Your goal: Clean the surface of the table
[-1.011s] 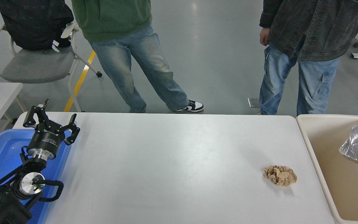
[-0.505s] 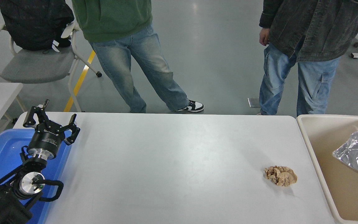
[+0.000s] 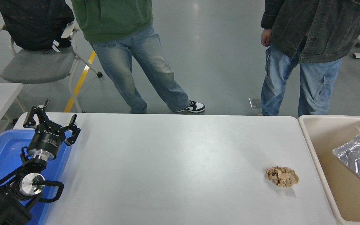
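On the big white table surface (image 3: 173, 162) that fills the middle, almost all is clean, the foil tray (image 3: 358, 161) is held over the beige bin (image 3: 311, 150) at the right, the left gripper (image 3: 51, 122) sits spread wide at the left, and only a brown paper ball (image 3: 282, 176) is left on the table.

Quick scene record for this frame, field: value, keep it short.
table: white table surface, one item left on it
litter: crumpled brown paper, near the right end
bin: beige bin off the right edge, foil tray held over it
left gripper: open, empty, over blue tray
right arm: not in view
people: two standing at far side
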Robot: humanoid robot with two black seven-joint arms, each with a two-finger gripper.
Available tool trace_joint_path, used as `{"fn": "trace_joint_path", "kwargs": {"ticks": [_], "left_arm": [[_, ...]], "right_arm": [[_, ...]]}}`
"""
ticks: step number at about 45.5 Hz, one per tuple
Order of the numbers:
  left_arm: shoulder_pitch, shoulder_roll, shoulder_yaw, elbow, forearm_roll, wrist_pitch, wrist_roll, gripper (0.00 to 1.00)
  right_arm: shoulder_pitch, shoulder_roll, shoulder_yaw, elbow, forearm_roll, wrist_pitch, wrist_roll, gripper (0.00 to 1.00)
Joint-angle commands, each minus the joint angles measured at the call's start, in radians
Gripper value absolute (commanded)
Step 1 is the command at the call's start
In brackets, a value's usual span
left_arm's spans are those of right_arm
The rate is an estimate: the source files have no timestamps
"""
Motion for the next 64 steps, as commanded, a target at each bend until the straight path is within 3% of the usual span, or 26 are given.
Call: {"fn": "trace_joint_path", "kwargs": {"ticks": [1, 20, 21, 24, 25, 26, 40, 64], "left_arm": [[0.0, 0.0, 0.0, 0.0, 0.0, 0.0, 0.0, 0.99], [0.0, 0.0, 0.0, 0.0, 0.0, 0.0, 0.0, 0.99], [0.0, 0.0, 0.0, 0.0, 0.0, 0.0, 0.0, 0.99], [0.0, 0.0, 0.0, 0.0, 0.0, 0.0, 0.0, 0.99], [0.0, 0.0, 0.0, 0.0, 0.0, 0.0, 0.0, 0.99], [0.0, 0.0, 0.0, 0.0, 0.0, 0.0, 0.0, 0.99], [0.0, 0.0, 0.0, 0.0, 0.0, 0.0, 0.0, 0.99], [0.0, 0.0, 0.0, 0.0, 0.0, 0.0, 0.0, 0.99]], "right_arm": [[0.012, 0.028, 0.01, -0.001, 0.008, -0.026, -0.01, 0.0], [0.012, 0.039, 0.011, -0.001, 0.01, -0.064, -0.013, 0.0], [0.01, 0.039, 0.011, -0.001, 0.01, -0.073, -0.013, 0.16], [0.01, 0.039, 0.01, -0.001, 0.01, -0.115, -0.008, 0.81], [0.01, 0.04, 0.011, -0.001, 0.01, -0.133, -0.008, 0.92], [0.008, 0.042, 0.01, -0.001, 0.01, -0.147, -0.008, 0.97], [0.001, 0.04, 0.007, 0.0, 0.01, -0.146, -0.008, 0.99], [0.068, -0.023, 0.028, 0.002, 0.057, 0.029, -0.008, 0.99]]}}
